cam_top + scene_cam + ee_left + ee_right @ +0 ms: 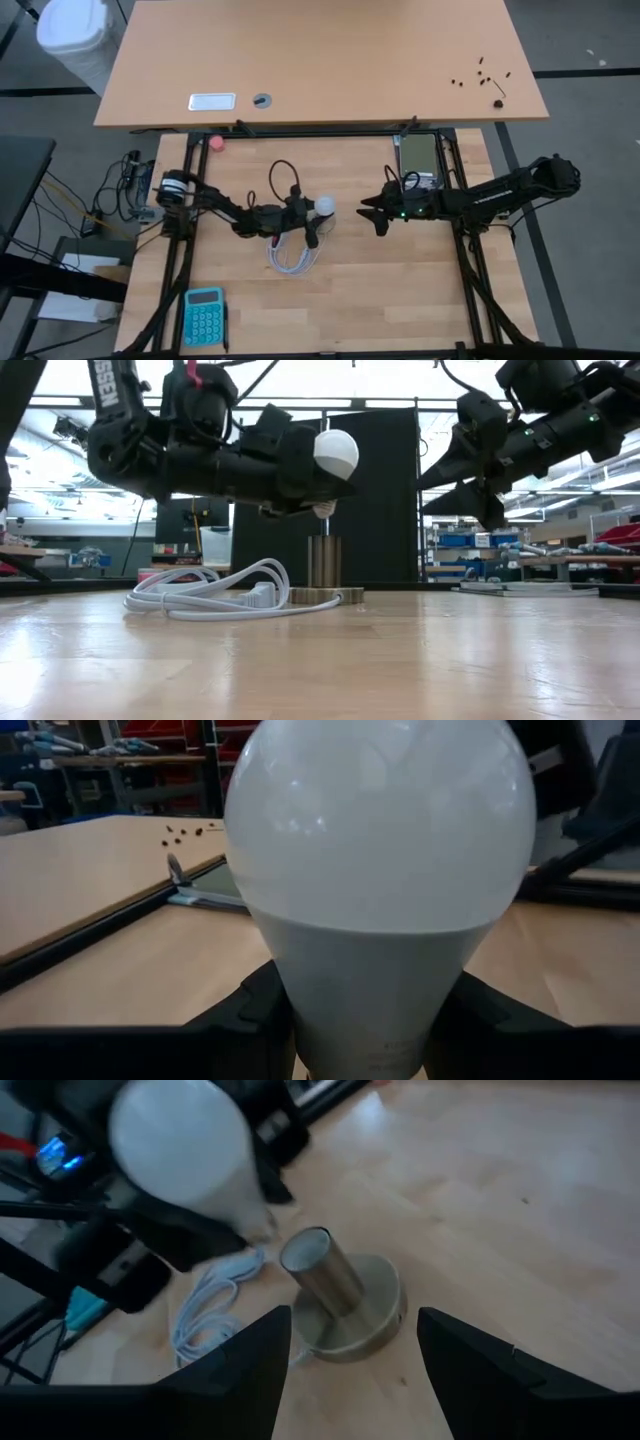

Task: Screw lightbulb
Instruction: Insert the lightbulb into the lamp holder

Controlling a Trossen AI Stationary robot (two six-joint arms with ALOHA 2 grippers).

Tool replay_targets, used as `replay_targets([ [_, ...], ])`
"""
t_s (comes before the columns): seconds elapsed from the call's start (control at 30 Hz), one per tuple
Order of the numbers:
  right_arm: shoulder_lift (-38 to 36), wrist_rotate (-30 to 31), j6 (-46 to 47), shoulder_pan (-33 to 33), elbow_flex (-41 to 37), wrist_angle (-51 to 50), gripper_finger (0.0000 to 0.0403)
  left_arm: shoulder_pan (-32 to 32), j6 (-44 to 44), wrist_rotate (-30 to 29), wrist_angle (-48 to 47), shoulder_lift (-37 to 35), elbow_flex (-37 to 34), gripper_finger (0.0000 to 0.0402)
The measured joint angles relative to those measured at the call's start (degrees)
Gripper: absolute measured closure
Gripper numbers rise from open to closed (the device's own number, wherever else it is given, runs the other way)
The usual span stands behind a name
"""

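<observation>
Filling the left wrist view, the lightbulb point(375, 870) sits pinched by its grey neck in the left end effector point(305, 475), carried in the air just above and slightly to one side of the upright metal socket point(324, 563), so the step in hand looks like lining up before threading. Next the screw base must tip down over the socket mouth, while the right end effector point(350, 1370), fingers spread and empty, hovers nearby. White cord point(215, 595) coils on the wooden table point(400, 660) beneath the left end effector, with workshop shelving beyond.

My lightbulb point(375, 850) looks smooth, frosted white, with a matt grey neck. The socket point(345, 1295) is brushed metal. The table point(400, 660) is pale wood.
</observation>
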Motion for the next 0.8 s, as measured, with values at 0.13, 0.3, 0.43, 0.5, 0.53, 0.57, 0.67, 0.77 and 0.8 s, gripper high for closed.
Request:
replay_targets([
  [0.13, 0.0, 0.0, -1.4, 0.2, 0.0, 2.0, 0.0172, 0.5, -0.2, 0.3, 4.3, 2.5, 0.0, 0.0239],
  [0.3, 2.4, 0.1, -1.8, 0.2, 0.9, 2.0, 0.0172, 0.8, -0.2, 0.5, 5.3, 2.7, 0.0, 0.0239],
  [0.43, 8.2, 0.1, -5.2, 0.2, 5.2, 2.4, 0.0172, 0.9, 0.3, 0.5, 4.1, 2.7, 0.0, 0.0239],
  [0.5, 11.0, 0.9, -6.9, 0.2, 7.0, 2.3, 0.0172, 1.0, 1.3, 0.5, 3.8, 2.7, 0.0, 0.0239],
  [0.53, 12.2, 1.5, -7.8, 0.2, 7.8, 2.5, 0.0172, 1.1, 2.0, 0.5, 3.8, 2.7, 0.1, 0.0239],
  [0.57, 13.1, 1.5, -8.4, 0.2, 8.3, 3.1, 0.0172, 1.2, 2.6, 0.5, 4.0, 2.7, 0.1, 0.0239],
  [0.67, 15.0, 1.6, -9.3, -0.2, 8.9, 6.0, 0.0172, 1.9, 2.8, 0.6, 4.1, 2.7, 0.1, 0.0239],
  [0.77, 15.9, 1.6, -9.2, -0.2, 8.9, 8.0, 0.0172, 2.4, 2.2, 1.6, 4.6, 3.7, 0.1, 0.0239],
  [0.8, 16.1, 1.6, -9.1, -0.2, 8.9, 8.1, 0.0172, 2.5, 1.9, 1.8, 4.5, 4.2, 0.1, 0.0239],
])
